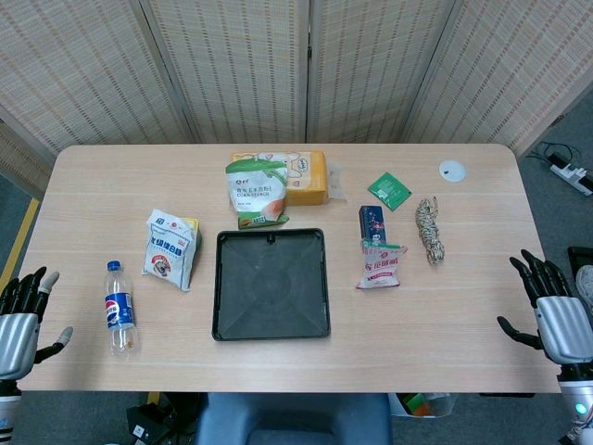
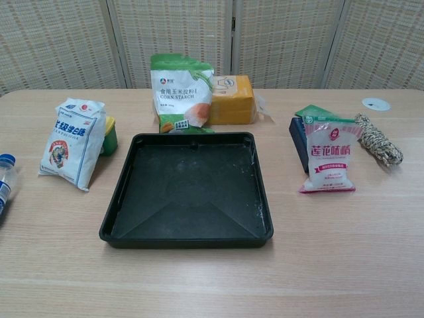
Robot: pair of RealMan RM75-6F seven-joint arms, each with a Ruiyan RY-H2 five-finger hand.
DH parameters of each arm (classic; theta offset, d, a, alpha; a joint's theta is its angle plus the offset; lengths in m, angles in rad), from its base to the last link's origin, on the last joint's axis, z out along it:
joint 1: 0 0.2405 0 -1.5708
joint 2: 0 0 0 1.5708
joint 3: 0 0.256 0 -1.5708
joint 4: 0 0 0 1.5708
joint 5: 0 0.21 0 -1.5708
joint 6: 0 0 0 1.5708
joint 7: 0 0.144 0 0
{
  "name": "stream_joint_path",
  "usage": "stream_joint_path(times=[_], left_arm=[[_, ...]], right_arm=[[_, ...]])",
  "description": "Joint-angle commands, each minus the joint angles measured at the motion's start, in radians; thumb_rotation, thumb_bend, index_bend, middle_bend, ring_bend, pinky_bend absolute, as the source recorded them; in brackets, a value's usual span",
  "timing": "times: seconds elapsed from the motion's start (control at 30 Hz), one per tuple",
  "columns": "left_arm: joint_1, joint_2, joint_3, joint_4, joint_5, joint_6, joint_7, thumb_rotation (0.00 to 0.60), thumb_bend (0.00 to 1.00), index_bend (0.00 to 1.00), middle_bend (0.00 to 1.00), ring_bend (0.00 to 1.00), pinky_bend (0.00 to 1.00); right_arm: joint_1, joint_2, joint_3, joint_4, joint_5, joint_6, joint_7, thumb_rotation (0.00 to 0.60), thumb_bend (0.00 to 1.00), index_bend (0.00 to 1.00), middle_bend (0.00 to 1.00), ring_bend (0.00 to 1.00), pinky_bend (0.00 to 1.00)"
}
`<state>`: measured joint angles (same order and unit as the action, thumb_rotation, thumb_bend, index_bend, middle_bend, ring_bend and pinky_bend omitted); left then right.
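A: Biggest thing on the counter [image 1: 445, 306] is the black tray [image 1: 271, 284], dead centre. Both hands sit out at the edges, fingers spread, holding nothing.

B: Yeah, the left hand [image 1: 20, 315] is nearest the Pepsi bottle [image 1: 119, 308], which lies on its side just beside it near the front left edge.

A: Clear plastic, blue label and cap. I'd guess light, a bit slick and squashy, so wrap around the labelled middle.

B: The right hand [image 1: 554, 311] is well apart from the pink-and-white seasoning packet [image 1: 381, 263].
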<state>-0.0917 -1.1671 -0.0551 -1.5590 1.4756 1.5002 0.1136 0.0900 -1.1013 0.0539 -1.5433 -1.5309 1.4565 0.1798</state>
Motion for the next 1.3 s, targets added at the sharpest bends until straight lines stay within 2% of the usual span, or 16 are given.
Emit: stream_joint_path(times=[0.03, 0.5, 1.03, 1.3], left_arm=[[0.0, -0.002, 0.001, 0.002, 0.0, 0.0, 0.0, 0.6, 0.32, 0.0, 0.04, 0.06, 0.0], [0.008, -0.007, 0.003, 0.011, 0.015, 0.019, -0.029, 0.6, 0.32, 0.0, 0.04, 0.06, 0.0], [0.016, -0.007, 0.014, 0.019, 0.03, 0.023, -0.067, 0.6, 0.32, 0.0, 0.04, 0.06, 0.0], [0.014, -0.008, 0.018, 0.016, 0.033, 0.013, -0.066, 0.6, 0.32, 0.0, 0.04, 0.06, 0.0]], right_arm=[[0.008, 0.006, -0.007, -0.001, -0.008, -0.015, 0.021, 0.6, 0.27, 0.0, 0.0, 0.03, 0.0], [0.048, -0.001, -0.01, 0.02, -0.034, -0.057, 0.152, 0.6, 0.27, 0.0, 0.0, 0.06, 0.0], [0.204, -0.126, 0.006, 0.165, -0.012, -0.277, 0.426, 0.6, 0.27, 0.0, 0.0, 0.09, 0.0], [0.286, -0.214, 0.007, 0.25, -0.002, -0.389, 0.514, 0.6, 0.27, 0.0, 0.0, 0.09, 0.0]])
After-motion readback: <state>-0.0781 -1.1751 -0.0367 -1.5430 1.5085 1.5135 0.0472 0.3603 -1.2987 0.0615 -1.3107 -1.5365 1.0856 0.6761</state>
